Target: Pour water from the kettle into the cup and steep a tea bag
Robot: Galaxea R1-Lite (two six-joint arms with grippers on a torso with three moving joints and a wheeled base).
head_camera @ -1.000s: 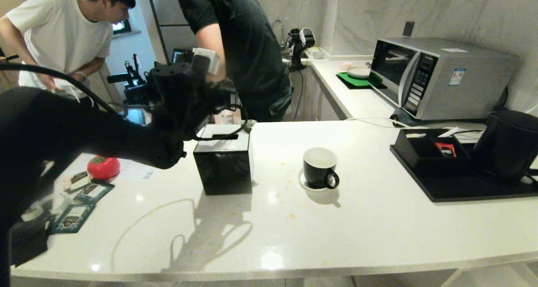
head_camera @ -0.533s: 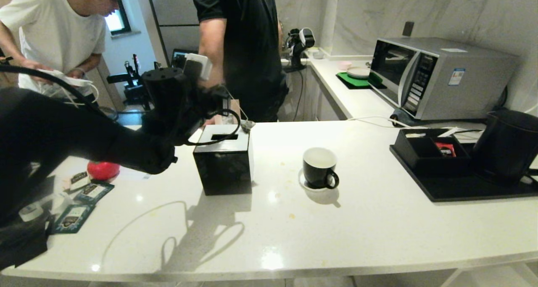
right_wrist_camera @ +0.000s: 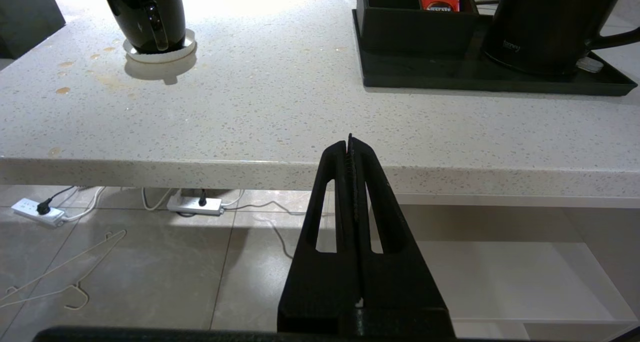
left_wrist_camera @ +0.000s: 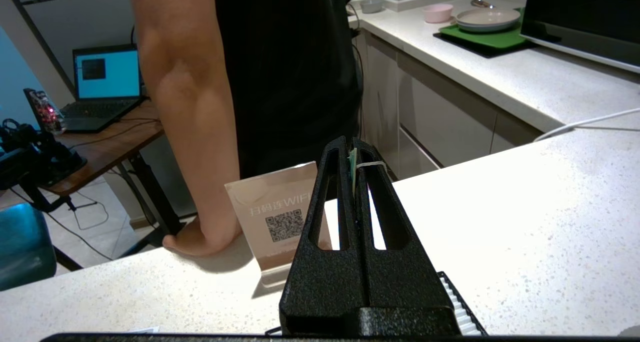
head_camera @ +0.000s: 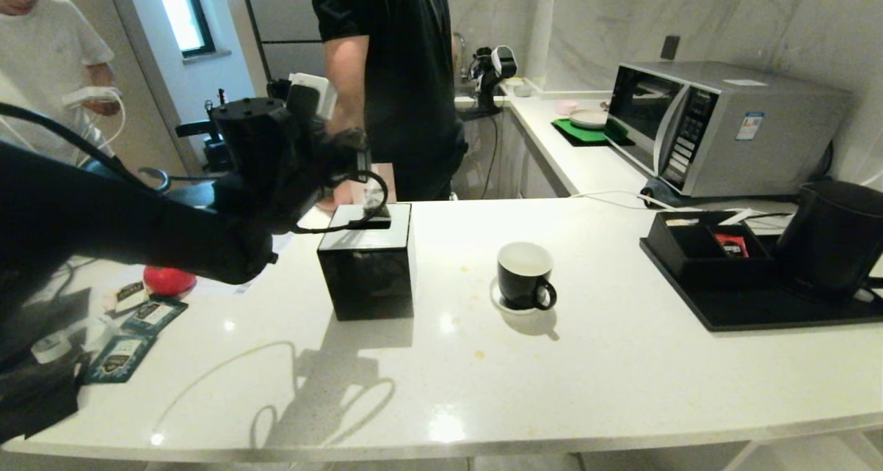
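The cup (head_camera: 526,275) stands on its saucer (head_camera: 498,298) near the middle of the counter (head_camera: 621,367), handle toward the near edge; you see only its white inside, and no water can be made out. The kettle (head_camera: 831,240) sits at the counter's right end on a black tray (head_camera: 759,312), beside a divided black box (head_camera: 697,247) that holds a red sachet (head_camera: 732,245). A black tissue box (head_camera: 369,267) stands left of the cup, well apart from it.

Your left gripper (left_wrist_camera: 356,154) hovers above the tissue box; its jaws are clenched on a thin greenish tag with a white thread (left_wrist_camera: 372,165) across the tip. A QR-code sign (left_wrist_camera: 275,217) stands just beyond it, with a person's hand (left_wrist_camera: 192,242) resting on the counter's far edge beside the sign. Your right gripper (right_wrist_camera: 351,144) hangs just outside the near edge, jaws pressed together, empty.

Tea sachets (head_camera: 131,336) and a red object (head_camera: 169,279) lie at the left end. A microwave (head_camera: 717,123) stands on the side counter. A second person (head_camera: 48,71) stands at far left.
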